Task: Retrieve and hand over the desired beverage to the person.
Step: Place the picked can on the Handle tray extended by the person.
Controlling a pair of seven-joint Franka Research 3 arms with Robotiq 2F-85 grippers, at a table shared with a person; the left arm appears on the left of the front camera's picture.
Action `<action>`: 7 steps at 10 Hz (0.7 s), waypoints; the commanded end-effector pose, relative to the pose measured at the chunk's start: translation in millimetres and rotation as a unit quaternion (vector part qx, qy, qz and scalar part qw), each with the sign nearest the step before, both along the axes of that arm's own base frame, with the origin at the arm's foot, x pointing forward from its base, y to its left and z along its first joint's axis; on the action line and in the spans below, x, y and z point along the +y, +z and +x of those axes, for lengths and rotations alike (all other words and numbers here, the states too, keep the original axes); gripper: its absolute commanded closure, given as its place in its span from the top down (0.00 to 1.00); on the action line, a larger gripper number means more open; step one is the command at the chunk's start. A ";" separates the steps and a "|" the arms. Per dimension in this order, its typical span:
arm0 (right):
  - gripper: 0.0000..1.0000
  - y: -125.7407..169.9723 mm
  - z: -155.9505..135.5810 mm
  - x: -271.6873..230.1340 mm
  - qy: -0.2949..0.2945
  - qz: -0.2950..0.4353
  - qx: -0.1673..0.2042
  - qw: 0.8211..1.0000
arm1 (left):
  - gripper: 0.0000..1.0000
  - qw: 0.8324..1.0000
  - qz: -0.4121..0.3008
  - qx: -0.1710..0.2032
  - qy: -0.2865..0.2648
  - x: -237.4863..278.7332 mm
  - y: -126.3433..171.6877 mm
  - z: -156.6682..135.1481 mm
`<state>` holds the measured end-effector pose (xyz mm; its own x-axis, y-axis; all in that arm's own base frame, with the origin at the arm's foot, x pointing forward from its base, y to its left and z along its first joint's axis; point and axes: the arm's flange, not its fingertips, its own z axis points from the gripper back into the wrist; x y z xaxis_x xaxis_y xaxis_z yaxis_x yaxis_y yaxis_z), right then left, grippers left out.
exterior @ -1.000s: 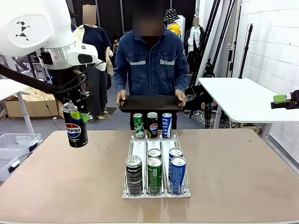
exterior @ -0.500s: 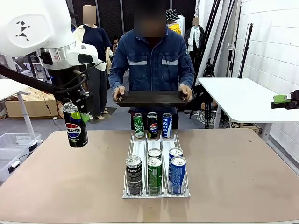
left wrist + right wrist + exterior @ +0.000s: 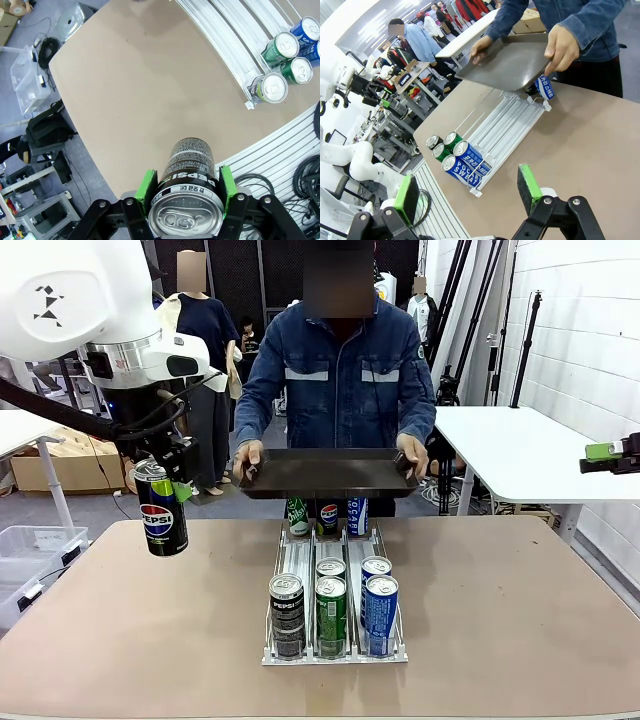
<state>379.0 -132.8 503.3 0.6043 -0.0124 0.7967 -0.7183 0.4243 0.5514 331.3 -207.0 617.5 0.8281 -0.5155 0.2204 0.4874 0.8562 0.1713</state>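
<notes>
My left gripper (image 3: 165, 480) (image 3: 186, 189) is shut on a black Pepsi can (image 3: 162, 512) (image 3: 188, 192), held upright in the air above the table's left side. The person (image 3: 340, 380) in a blue denim jacket stands at the far edge and holds a dark tray (image 3: 328, 474) (image 3: 510, 64) in both hands over the far end of the can rack (image 3: 296, 556) (image 3: 506, 126). In the rack stand several cans at its near end, among them a black Pepsi (image 3: 287, 612), a green can (image 3: 331, 612) and a blue Pocari Sweat (image 3: 381, 612) (image 3: 465, 165). My right gripper (image 3: 470, 197) is open, high off the table's right side.
Three more cans (image 3: 328, 517) stand at the rack's far end, partly hidden under the tray. A white table (image 3: 520, 450) stands at the right. A clear plastic bin (image 3: 25, 555) sits on the floor at the left. Bare tabletop (image 3: 130, 620) lies left and right of the rack.
The person has stepped closer and brought the tray forward and lower, over the far cans. My left gripper with the Pepsi can has stayed still.
</notes>
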 end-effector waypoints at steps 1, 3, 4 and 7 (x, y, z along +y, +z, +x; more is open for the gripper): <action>1.00 0.6 0.0 0.4 0.002 0.004 -0.002 1.000 | 0.19 1.000 -0.002 0.000 0.001 0.0 7.7 0.8; 1.00 0.6 0.0 0.4 0.002 0.004 -0.002 1.000 | 0.19 1.000 -0.002 0.000 0.001 0.0 7.7 0.8; 1.00 0.6 0.0 0.4 0.002 0.004 -0.002 1.000 | 0.19 1.000 0.000 0.000 0.000 0.0 0.0 0.0; 1.00 0.6 0.0 0.4 0.002 0.004 -0.002 1.000 | 0.19 0.998 -0.049 -0.036 -0.012 -3.0 11.8 8.7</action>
